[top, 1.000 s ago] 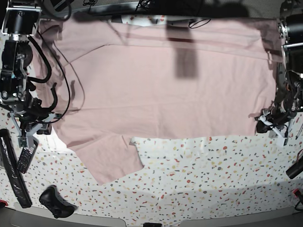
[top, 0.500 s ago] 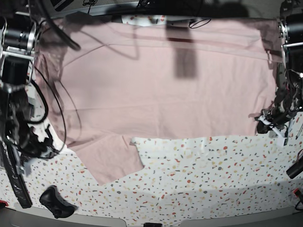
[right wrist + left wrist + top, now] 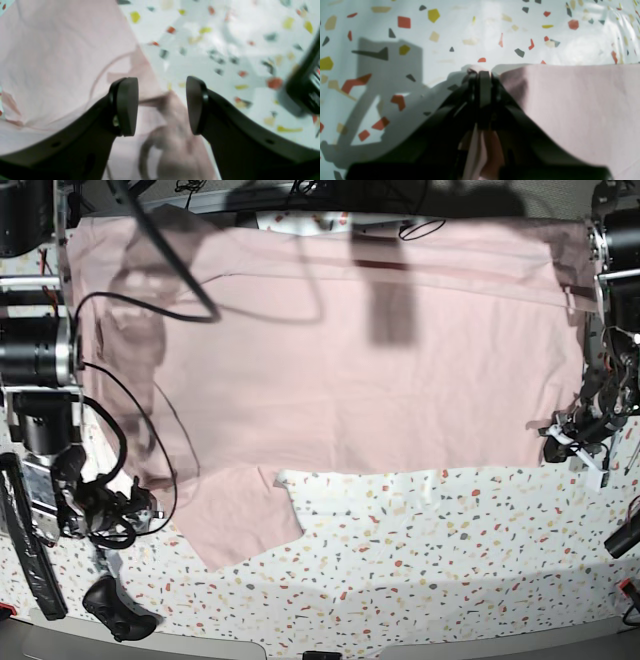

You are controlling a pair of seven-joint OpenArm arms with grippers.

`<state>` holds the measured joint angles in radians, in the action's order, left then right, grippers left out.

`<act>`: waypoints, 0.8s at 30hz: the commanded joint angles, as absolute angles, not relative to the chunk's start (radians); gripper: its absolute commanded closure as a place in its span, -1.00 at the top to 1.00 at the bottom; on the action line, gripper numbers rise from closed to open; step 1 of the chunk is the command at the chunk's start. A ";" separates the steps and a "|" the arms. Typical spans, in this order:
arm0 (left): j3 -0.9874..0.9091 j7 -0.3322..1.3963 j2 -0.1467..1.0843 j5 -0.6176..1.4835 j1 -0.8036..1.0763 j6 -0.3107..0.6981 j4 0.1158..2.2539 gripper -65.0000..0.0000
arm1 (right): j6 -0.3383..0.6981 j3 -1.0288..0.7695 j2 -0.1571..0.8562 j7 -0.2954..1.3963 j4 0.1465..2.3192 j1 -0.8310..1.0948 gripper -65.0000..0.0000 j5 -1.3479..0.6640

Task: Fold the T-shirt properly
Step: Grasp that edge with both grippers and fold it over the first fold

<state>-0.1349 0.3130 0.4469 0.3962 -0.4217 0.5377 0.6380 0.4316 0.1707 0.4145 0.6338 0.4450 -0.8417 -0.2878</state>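
The pale pink T-shirt (image 3: 340, 360) lies spread plain side up over the far half of the table, one sleeve (image 3: 245, 525) pointing toward the front. My left gripper (image 3: 562, 442) sits low at the shirt's right front corner. In the left wrist view the left gripper (image 3: 480, 73) is shut on a pinch of the shirt's edge (image 3: 570, 105). My right gripper (image 3: 125, 510) hangs by the shirt's left front edge. Its fingers (image 3: 127, 105) stand wide apart with nothing between them, above a rumpled fold of the T-shirt (image 3: 62, 55).
A long black bar (image 3: 25, 545) and a black controller (image 3: 118, 605) lie at the front left, the bar's end (image 3: 307, 87) close to my right gripper. Black cables (image 3: 150, 250) hang over the shirt's left side. Speckled tabletop (image 3: 430, 560) shows in front.
My right gripper has opened wider and come down toward the shirt's left edge, and that arm has swung toward the front. The left gripper has stayed put.
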 commanded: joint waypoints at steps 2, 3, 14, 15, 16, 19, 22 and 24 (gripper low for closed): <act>-0.136 0.313 0.465 0.394 -0.443 0.538 0.646 -1.00 | 0.437 0.168 0.396 0.616 0.445 -0.878 -0.08 -0.257; -0.136 0.314 0.465 0.394 -0.443 0.538 0.646 -1.00 | 0.437 0.168 0.385 0.616 0.436 -0.878 -0.08 -0.236; -0.136 0.317 0.466 0.394 -0.429 0.538 0.646 -1.00 | 0.355 0.168 0.371 0.606 0.398 -0.876 -0.08 -0.108; -0.136 0.317 0.466 0.394 -0.429 0.538 0.646 -1.00 | 0.355 0.168 0.371 0.606 0.398 -0.875 -0.08 -0.108; -0.136 0.318 0.466 0.394 -0.429 0.538 0.646 -1.00 | 0.355 0.168 0.374 0.606 0.398 -0.872 -0.08 -0.107; -0.136 0.321 0.466 0.394 -0.426 0.538 0.646 -1.00 | 0.354 0.168 0.387 0.606 0.398 -0.855 -0.08 -0.107; -0.136 0.320 0.466 0.394 -0.419 0.539 0.646 -1.00 | 0.355 0.168 0.409 0.606 0.398 -0.833 -0.08 -0.108; -0.136 0.316 0.465 0.394 -0.415 0.538 0.646 -1.00 | 0.356 0.168 0.426 0.606 0.398 -0.818 -0.08 -0.113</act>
